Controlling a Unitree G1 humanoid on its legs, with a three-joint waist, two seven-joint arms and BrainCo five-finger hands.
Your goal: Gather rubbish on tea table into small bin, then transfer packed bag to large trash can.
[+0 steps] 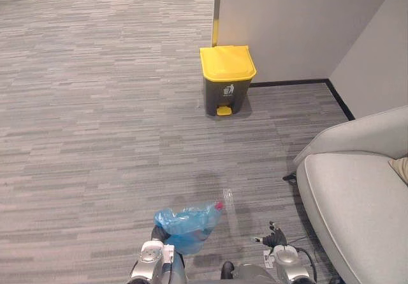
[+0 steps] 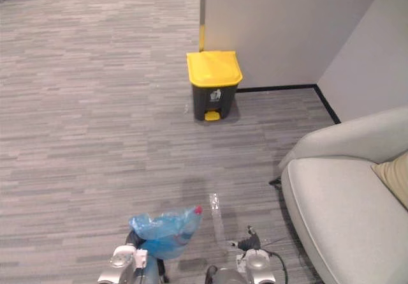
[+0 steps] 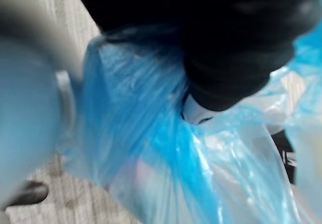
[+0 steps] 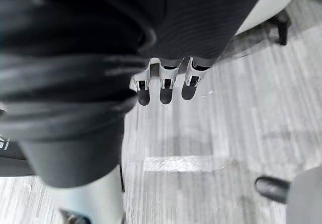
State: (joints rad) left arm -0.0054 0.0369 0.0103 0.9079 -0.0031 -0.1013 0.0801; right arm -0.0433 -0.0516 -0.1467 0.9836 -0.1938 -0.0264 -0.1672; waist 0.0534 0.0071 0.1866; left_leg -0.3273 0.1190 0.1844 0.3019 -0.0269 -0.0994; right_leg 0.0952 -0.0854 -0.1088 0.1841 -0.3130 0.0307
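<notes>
Blue bag (image 1: 188, 223): packed and bunched against the left hand (image 1: 159, 234) at 6 o'clock; that hand grips it.
Right hand (image 1: 275, 238): at 5 o'clock, fingers (image 4: 166, 85) loose and straight, carrying nothing.
Done: gathering and bagging, judging by the full bag.
To do: carry the bag to the large trash can (image 1: 227, 80) at 12 o'clock, well apart, its lid down; 1 drop.
Floor: grey striped carpet (image 1: 95, 137).
Room: pale sofa (image 1: 357, 201) at 3 o'clock; plain wall (image 1: 293, 22) behind the can.
</notes>
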